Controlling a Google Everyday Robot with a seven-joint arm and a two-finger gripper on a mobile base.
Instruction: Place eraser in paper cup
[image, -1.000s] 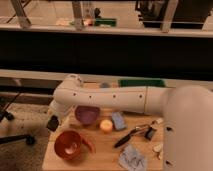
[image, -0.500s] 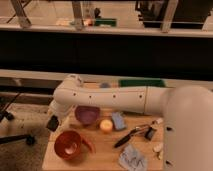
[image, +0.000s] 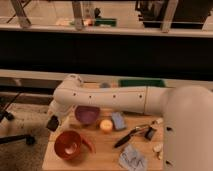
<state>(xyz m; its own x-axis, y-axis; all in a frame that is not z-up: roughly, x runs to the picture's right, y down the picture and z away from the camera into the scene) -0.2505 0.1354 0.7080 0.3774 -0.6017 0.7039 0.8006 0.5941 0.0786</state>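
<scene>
The red-orange paper cup (image: 69, 145) with a curved side handle stands at the front left of the wooden table (image: 102, 150). My white arm reaches from the right across the table, bends at the far left and comes down. At the tip of my gripper (image: 52, 123) is a dark shape at the table's left edge, just above and to the left of the cup. The dark shape is the eraser; I cannot tell whether the gripper holds it.
A purple bowl (image: 86, 115) sits behind the cup, with an orange ball (image: 105, 125) and a blue sponge (image: 118, 120) to its right. A dark-handled tool (image: 127, 137), a small black piece (image: 150, 133) and a crumpled cloth (image: 132, 159) lie at the right. A green object (image: 141, 82) is at the back.
</scene>
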